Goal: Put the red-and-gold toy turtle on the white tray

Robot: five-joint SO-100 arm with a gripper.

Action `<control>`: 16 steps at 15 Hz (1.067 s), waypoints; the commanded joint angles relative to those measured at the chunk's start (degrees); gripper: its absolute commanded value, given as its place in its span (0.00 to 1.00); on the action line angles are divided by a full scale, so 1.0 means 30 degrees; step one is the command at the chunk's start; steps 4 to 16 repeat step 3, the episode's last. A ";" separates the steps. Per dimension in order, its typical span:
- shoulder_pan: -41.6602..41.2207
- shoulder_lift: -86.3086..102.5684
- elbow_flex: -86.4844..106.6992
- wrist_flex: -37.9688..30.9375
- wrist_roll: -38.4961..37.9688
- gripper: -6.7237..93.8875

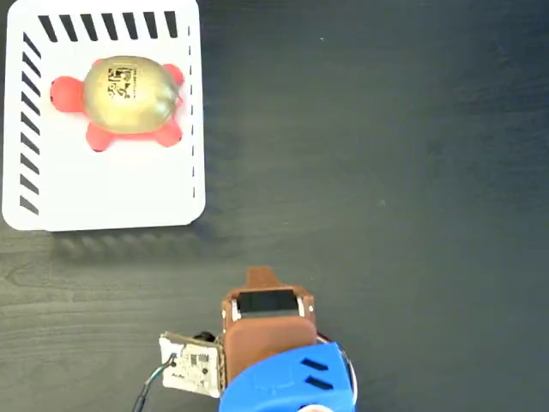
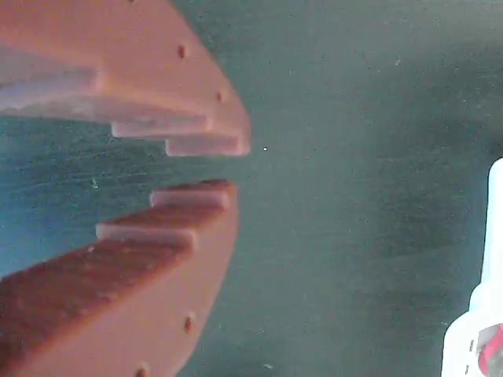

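Closest to the lens in the wrist view is the gripper [image 2: 224, 166], two chunky brown stepped fingers [image 2: 118, 283] filling the left half of the frame. Their tips sit a small gap apart with nothing between them, just the dark table [image 2: 354, 157] showing through. At the far right edge there's a sliver of the white tray [image 2: 483, 314], and in the bottom right corner a bit of red peeks in, which looks like part of the red-and-gold toy turtle [image 2: 495, 353], though it's too cropped to be sure.

Fixed view looks straight down. The arm comes in at the bottom centre, blue body [image 1: 287, 382] with the brown gripper [image 1: 260, 279] pointing up the frame, and a small circuit board [image 1: 190, 365] with wires hangs off its left side. Can't really make out the fingers from this angle. The white tray [image 1: 111, 193] is in the upper left of the frame, black slots along its top and left edges, thin dashes down the right. The turtle [image 1: 129, 94] lies on the tray's upper half, gold shell up with the black logo showing, red head pointing left. The gripper is well apart from the tray, below and to its right.
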 commanded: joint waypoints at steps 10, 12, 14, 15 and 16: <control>0.0088 0.0176 -0.0088 0.0176 0.0176 0.06; 0.0088 0.0176 -0.0088 0.0176 0.0176 0.06; 0.0088 0.0176 -0.0088 0.0176 0.0176 0.06; 0.0088 0.0176 -0.0088 0.0176 0.0176 0.06; 0.0088 0.0176 -0.0088 0.0176 0.0176 0.06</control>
